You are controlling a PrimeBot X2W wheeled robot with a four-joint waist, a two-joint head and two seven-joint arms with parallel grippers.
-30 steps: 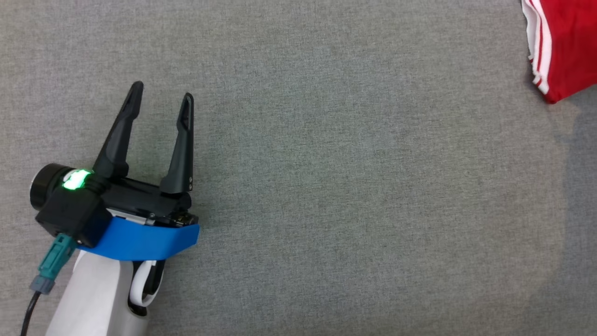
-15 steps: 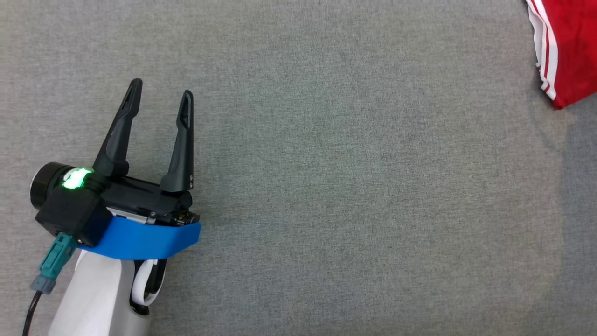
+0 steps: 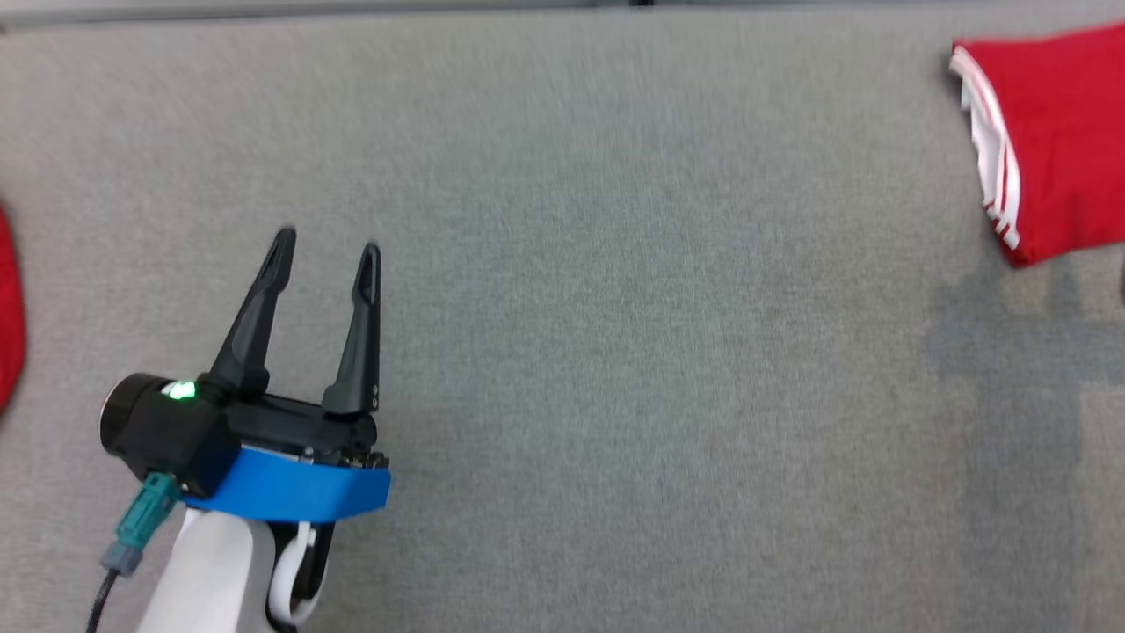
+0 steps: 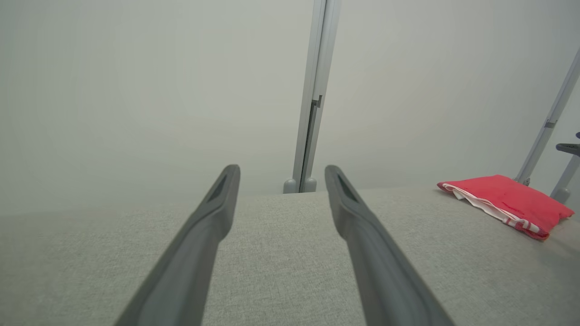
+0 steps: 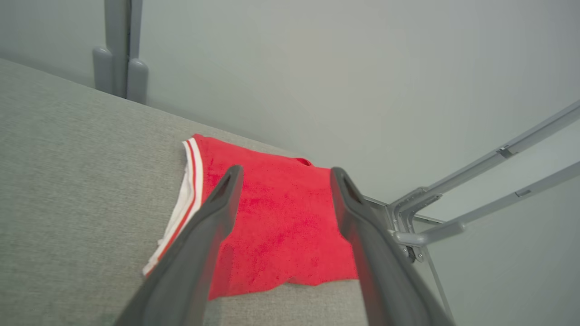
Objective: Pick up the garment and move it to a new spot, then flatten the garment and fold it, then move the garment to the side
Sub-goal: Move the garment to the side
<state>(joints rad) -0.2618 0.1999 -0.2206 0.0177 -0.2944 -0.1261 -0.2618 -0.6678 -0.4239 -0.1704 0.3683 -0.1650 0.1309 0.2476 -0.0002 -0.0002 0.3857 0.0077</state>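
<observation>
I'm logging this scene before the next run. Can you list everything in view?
garment: one, red with white striped trim, folded at the table's far right corner
cloth sliver: one, red, at the head view's left edge; too little shows to identify
table: one, grey fabric cover, under everything
post: one, grey, against the pale wall behind the table
frame struts: two, grey metal, beyond the table's corner by the garment
left end effector: one, dark fingers apart, over the table's left part, holding nothing
right end effector: one, dark fingers apart, aimed at the garment, holding nothing
</observation>
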